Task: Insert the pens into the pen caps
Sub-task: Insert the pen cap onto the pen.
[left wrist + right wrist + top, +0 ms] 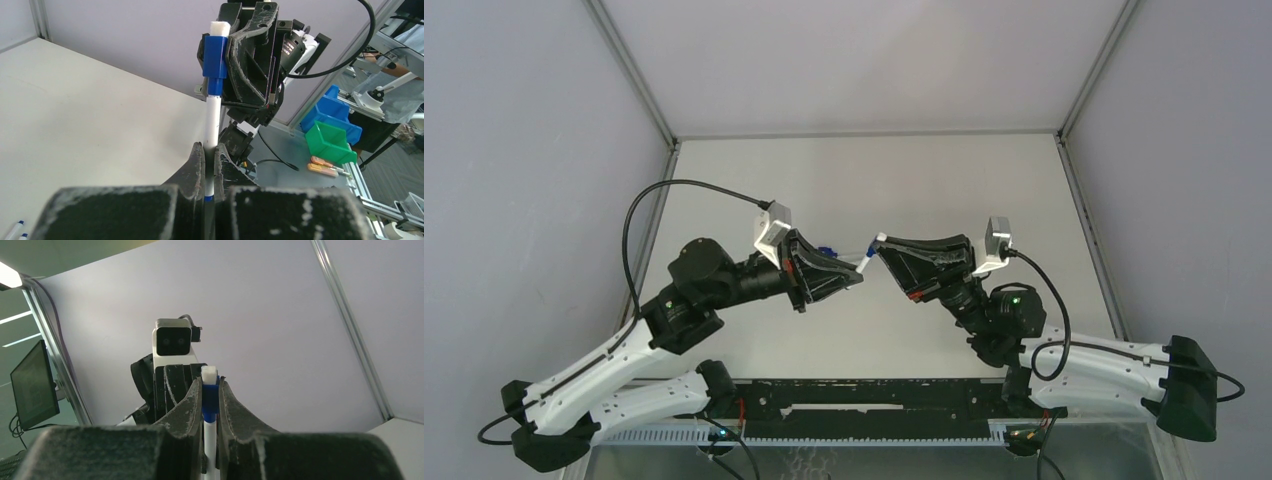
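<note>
Above the tabletop [854,180], my left fingers [194,167] pinch a white pen [213,120] tight by its shaft, while my right fingers [189,407] clamp the blue cap [210,399] at its far end (the pen runs straight into it). Spare pens [14,231] lie on the tabletop.

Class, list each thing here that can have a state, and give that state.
pen: held in the air, end inside the pen cap.
pen cap: clamped, on the pen's end.
left gripper: shut on the pen.
right gripper: shut on the pen cap.
spare pens: lying on the table.
</note>
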